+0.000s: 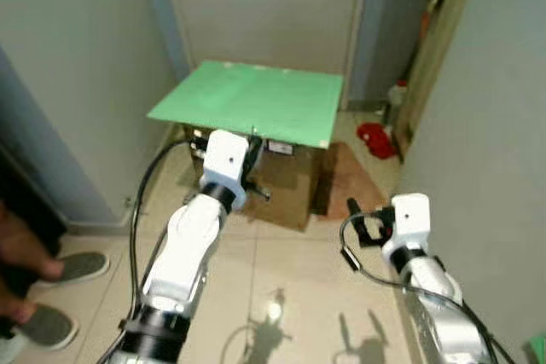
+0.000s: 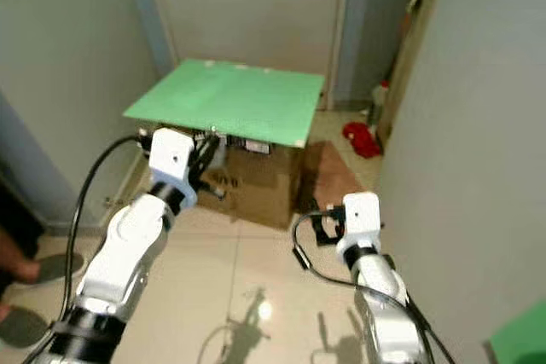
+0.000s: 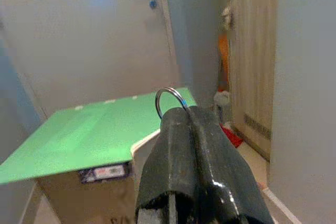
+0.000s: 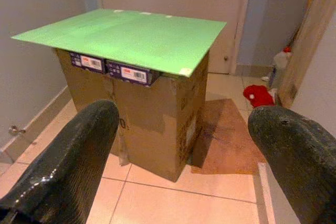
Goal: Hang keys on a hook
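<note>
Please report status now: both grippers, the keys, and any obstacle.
Left gripper shut on key ring. Right gripper open, empty. Cardboard box ahead; hook not seen.

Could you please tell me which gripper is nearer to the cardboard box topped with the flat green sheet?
Left. The left gripper is raised in the air short of the cardboard box, higher than the flat green sheet. The right gripper hangs lower, out beside the box above the tiled floor.

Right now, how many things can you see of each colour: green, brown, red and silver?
Green: 2, a green thing at the lower right edge of my view and the green board lying on top of the box.
Brown: 2, the cardboard box under it and the flat sheet on the floor beside the box.
Red: 1, the red thing on the floor by the wall.
Silver: 1, the key ring pinched in the left gripper.
Total: 6
</note>
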